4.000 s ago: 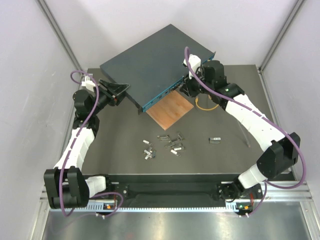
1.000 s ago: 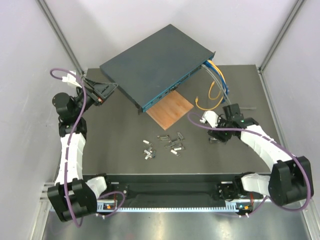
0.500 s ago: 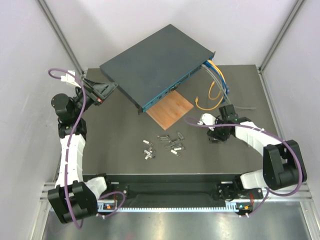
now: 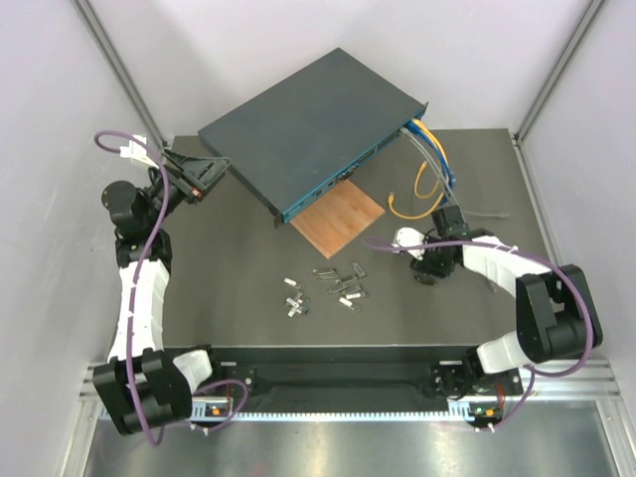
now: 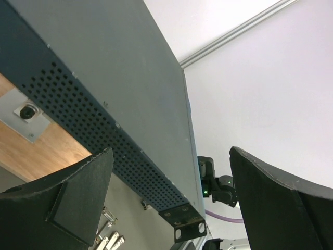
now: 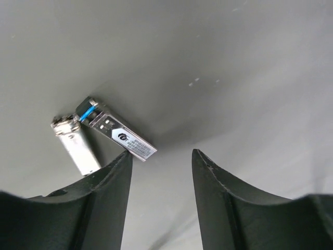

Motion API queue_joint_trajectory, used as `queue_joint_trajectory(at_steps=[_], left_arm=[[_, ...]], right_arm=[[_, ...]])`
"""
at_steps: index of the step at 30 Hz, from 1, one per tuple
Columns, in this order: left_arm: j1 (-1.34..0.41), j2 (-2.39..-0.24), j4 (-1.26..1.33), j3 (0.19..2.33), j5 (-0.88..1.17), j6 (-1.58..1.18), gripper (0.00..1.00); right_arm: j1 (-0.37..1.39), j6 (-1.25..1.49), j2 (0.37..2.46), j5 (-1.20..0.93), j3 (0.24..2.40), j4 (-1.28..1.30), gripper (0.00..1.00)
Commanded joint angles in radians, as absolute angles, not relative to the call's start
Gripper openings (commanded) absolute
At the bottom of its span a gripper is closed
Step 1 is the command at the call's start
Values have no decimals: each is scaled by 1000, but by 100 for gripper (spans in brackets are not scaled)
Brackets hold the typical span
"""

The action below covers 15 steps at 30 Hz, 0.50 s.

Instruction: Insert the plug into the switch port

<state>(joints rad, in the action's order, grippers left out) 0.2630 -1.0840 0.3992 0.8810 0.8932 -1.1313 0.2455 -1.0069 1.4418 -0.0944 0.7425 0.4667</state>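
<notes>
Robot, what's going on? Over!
Left fingers open beside dark blue-grey metal switch box. Right fingers open above small silver blue-latched plug, ungripped. Second silver plug alongside.

Blue-grey switch (image 4: 308,119), perforated side; silver, blue-tipped plug (image 6: 122,136).

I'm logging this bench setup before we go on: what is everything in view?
switch: one, dark blue-grey with a teal front, back of the table, set at an angle.
board: one, brown, partly under the switch's front.
cables: a few, blue, yellow and grey, at the switch's right end.
loose plugs: about eight, silver, clustered mid-table.
pair of plugs: two, silver, one with a blue latch, right side of the table.
table: one, dark grey.
left gripper: one, black, open, beside the switch's left corner.
right gripper: one, black, open, over the pair of plugs.
</notes>
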Motion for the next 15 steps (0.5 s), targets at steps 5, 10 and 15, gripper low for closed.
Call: queue_joint_trajectory(at_steps=[5,10,15], left_arm=[[265,-1100,531,946,881,-1183,97],[267,-1082,529,943,882,-1183,97],[267,-1081,528,943,884,-1184,98]], right_arm=[[274,-1045,1493,-167,779,486,47],[305,-1107,1471,-186,756,511,55],[363,-1143,1471,-172,764,506,61]])
